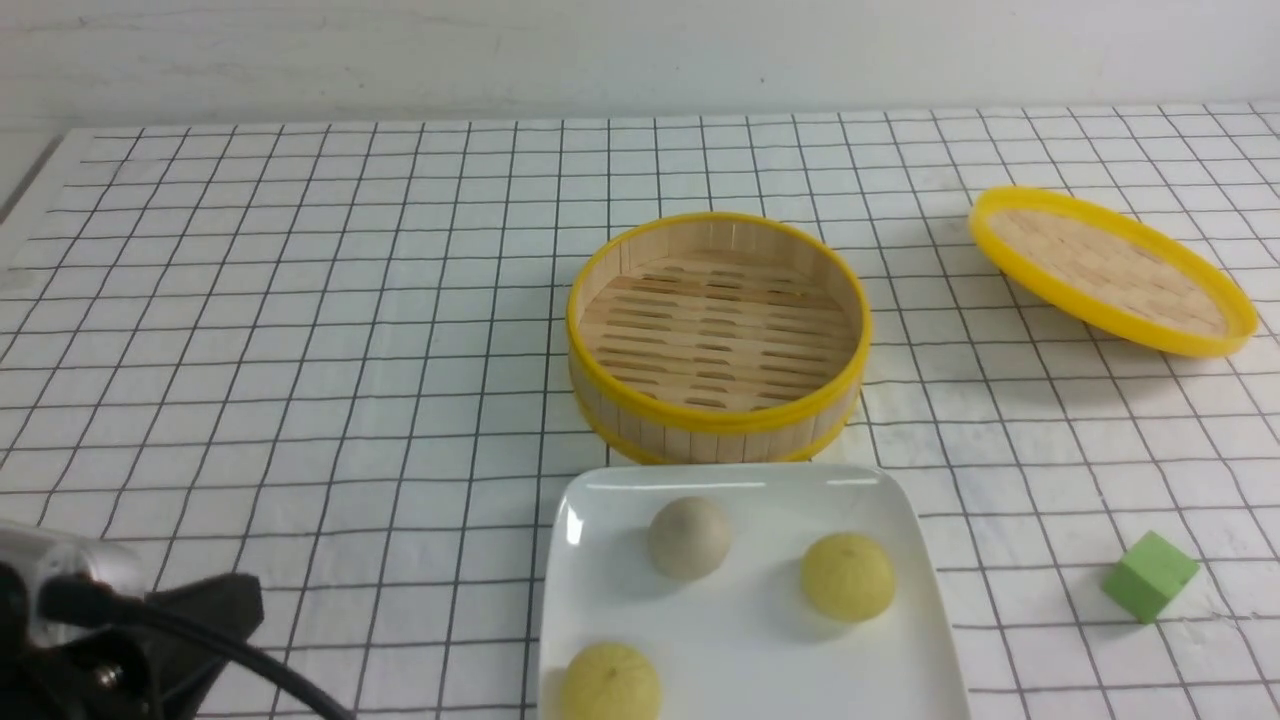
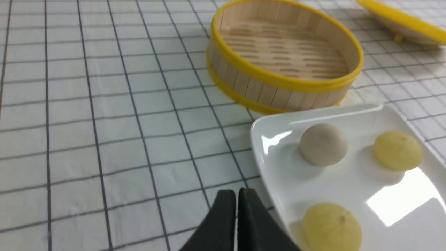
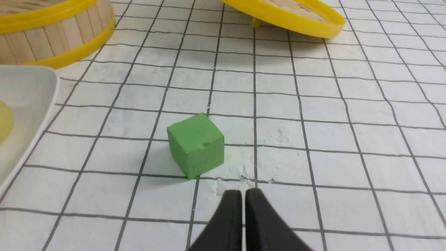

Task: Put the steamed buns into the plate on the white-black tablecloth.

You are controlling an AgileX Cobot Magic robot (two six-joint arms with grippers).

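Nearest to us, our left hand (image 2: 237,195) was moving well above the cloth (image 1: 300,350), well left of the plate (image 1: 590,600), its tips pressed together on nothing. Our right hand (image 3: 243,196) was likewise closed and empty, hovering near the green cube (image 3: 196,144), well apart from the plate. On the plate lay all three buns (image 1: 689,537): one yellow at the near edge, the grey one and the other yellow farther in, none touching another. Beyond the plate, just behind its far rim, the steamer (image 1: 718,335) stood open with nothing in it, and farther off to the right its lid (image 1: 1110,270) lay tilted on the desk. We judged the task done, so the step in hand was only to keep both hands clear. To do that well we would have lifted away gently, without brushing the plate's rim or nudging the cube.
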